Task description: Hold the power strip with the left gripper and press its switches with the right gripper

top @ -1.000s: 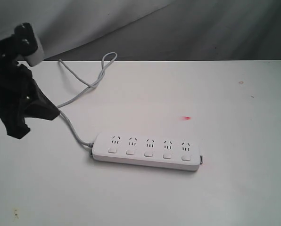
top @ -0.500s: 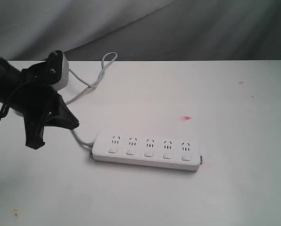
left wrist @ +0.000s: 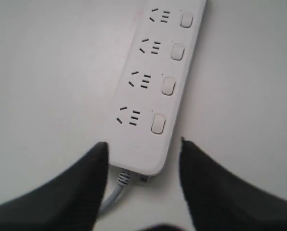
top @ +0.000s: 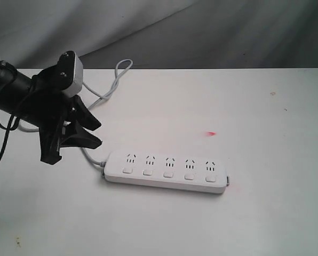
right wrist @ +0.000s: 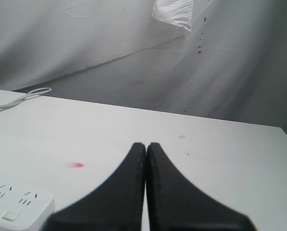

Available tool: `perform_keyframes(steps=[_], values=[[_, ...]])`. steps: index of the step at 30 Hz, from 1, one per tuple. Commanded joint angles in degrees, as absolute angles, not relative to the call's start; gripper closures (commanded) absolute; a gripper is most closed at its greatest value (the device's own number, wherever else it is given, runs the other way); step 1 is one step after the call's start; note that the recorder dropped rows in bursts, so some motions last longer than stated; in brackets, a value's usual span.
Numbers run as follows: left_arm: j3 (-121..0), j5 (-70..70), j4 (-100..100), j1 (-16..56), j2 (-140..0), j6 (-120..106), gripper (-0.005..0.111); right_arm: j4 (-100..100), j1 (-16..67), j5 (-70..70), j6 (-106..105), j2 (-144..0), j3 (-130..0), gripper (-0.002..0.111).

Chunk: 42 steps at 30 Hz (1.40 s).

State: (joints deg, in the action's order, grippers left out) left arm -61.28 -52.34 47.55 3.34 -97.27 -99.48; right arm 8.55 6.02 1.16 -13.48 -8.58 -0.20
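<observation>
The white power strip (top: 167, 172) lies flat on the table with its row of five switches (top: 168, 173) along the near side. Its grey cord (top: 108, 90) leaves the left end and loops toward the back. My left gripper (top: 99, 134) hovers just left of that end, open. In the left wrist view the left gripper (left wrist: 143, 143) straddles the strip's cord end (left wrist: 148, 159) without touching it, the nearest switch (left wrist: 158, 124) just ahead. My right gripper (right wrist: 146, 145) is shut and empty, away from the strip's end (right wrist: 13, 207), and is out of the exterior view.
A small red mark (top: 211, 133) sits on the white table (top: 265, 213) behind the strip. Grey cloth (top: 212, 32) hangs behind the table's back edge. The left arm's black cable (top: 1, 144) dangles at the left.
My left gripper has swung right and down toward the strip's cord end, and its fingers now show spread apart. The strip has not moved.
</observation>
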Motion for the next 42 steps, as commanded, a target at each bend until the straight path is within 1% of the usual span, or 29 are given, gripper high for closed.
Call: perform_keyframes(steps=[1,2,3,5,23,31,42], values=[[-61.6,-51.6,49.3,3.3,-98.1,-99.7,0.024,8.1,5.6,1.2,-13.2,-8.3,0.0,0.108],[-61.6,-51.2,49.3,3.3,-98.3,-100.0,0.016,8.1,5.6,1.2,-13.2,-8.3,0.0,0.108],[-61.6,-51.2,49.3,3.3,-98.5,-100.2,0.011,8.1,5.6,1.2,-13.2,-8.3,0.0,0.108],[-61.6,-51.2,49.3,3.3,-99.0,-101.3,0.007,8.1,5.6,1.2,-13.2,-8.3,0.0,0.108],[-61.6,-50.9,49.1,3.6,-108.0,-112.7,0.007,8.1,5.6,1.2,-13.2,-8.3,0.0,0.108],[-61.6,-40.3,50.1,8.3,-111.5,-114.2,0.007,8.1,5.6,1.2,-13.2,-8.3,0.0,0.108],[-61.6,-38.7,50.1,8.6,-113.9,-114.1,0.007,8.1,5.6,1.2,-13.2,-8.3,0.0,0.108]])
